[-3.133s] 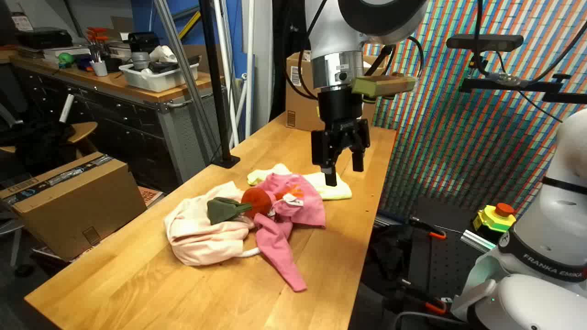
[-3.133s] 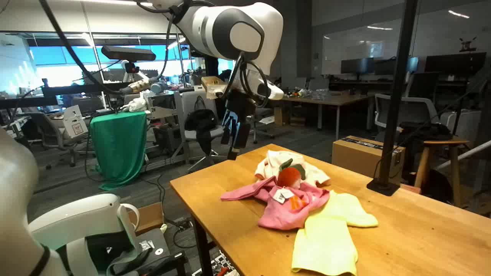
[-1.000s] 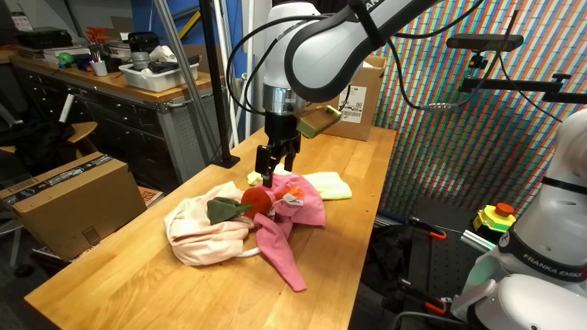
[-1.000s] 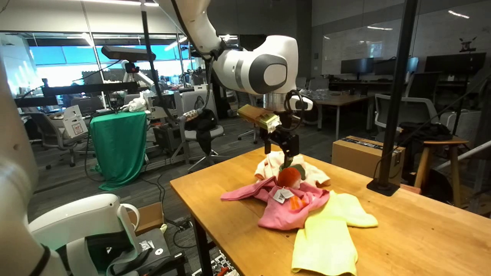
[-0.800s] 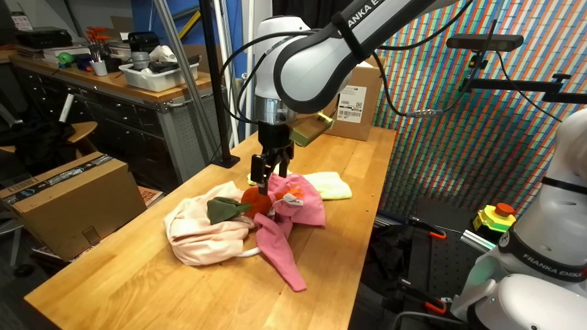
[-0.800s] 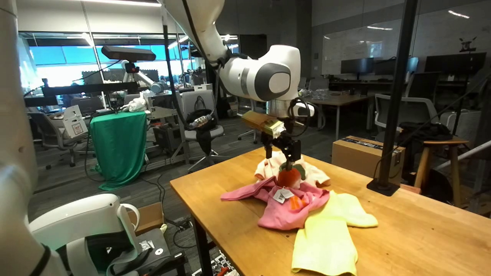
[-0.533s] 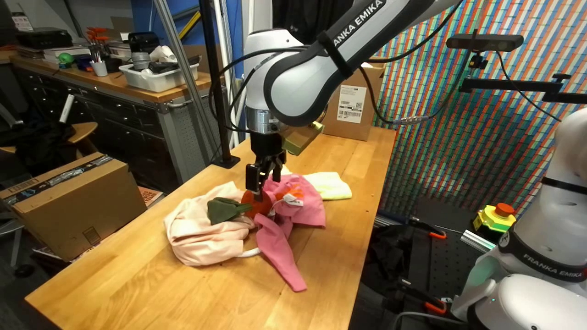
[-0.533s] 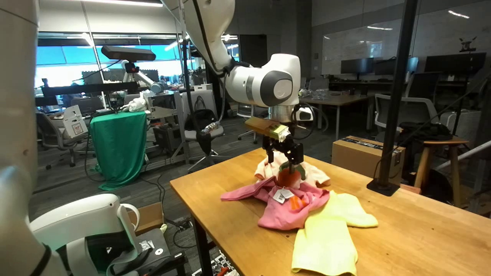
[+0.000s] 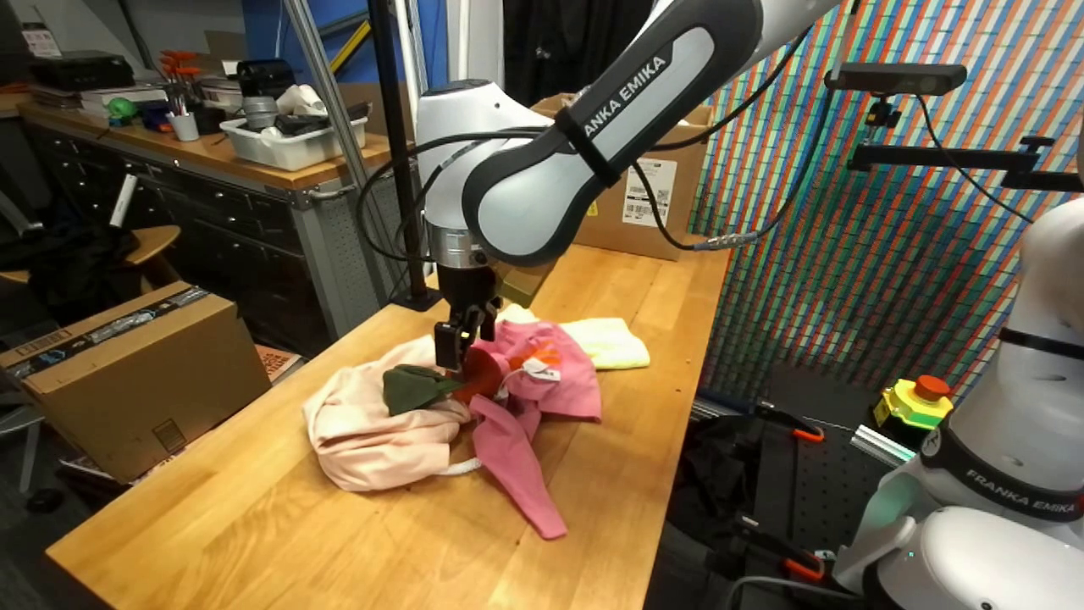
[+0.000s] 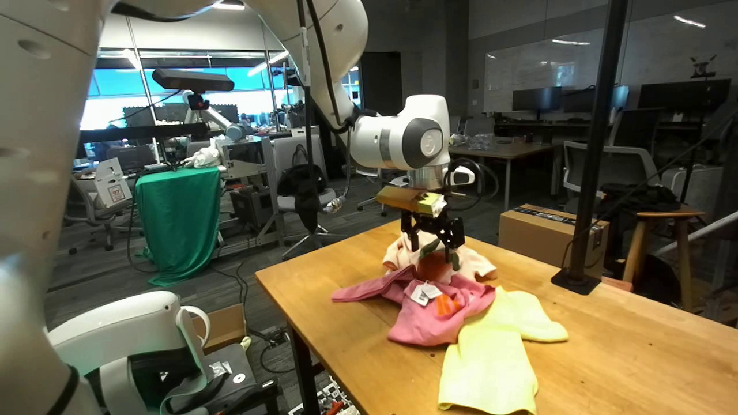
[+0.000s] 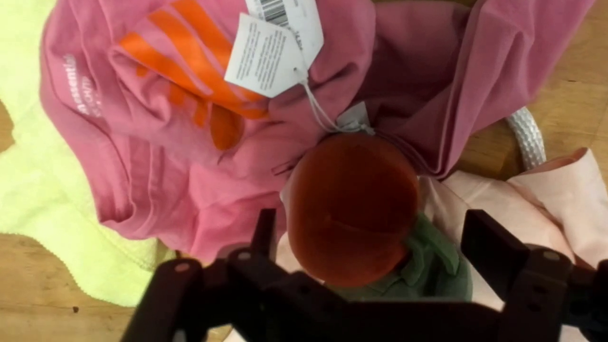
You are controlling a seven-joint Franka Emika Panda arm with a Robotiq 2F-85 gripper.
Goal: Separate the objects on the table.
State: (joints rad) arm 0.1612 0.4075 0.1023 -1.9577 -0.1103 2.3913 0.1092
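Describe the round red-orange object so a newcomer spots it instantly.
On the light-brown wooden table, find the pink cloth with white paper tags. Where it meets the crumpled cream cloth sits the round red-orange object with green leafy flaps. Of everything heaped here, it alone is ball-shaped.

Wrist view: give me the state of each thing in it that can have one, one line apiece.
End effector, open, nothing held.
Red-orange plush, seen between the open jaws, not gripped.
Yellow-green cloth, mostly spread out, partly covered.
Pink garment, crumpled, lying over part of the yellow-green cloth.
White paper tags, overlapping, resting on the pink garment.
Cream cloth, bunched.
White braided cord, curved, ends hidden.
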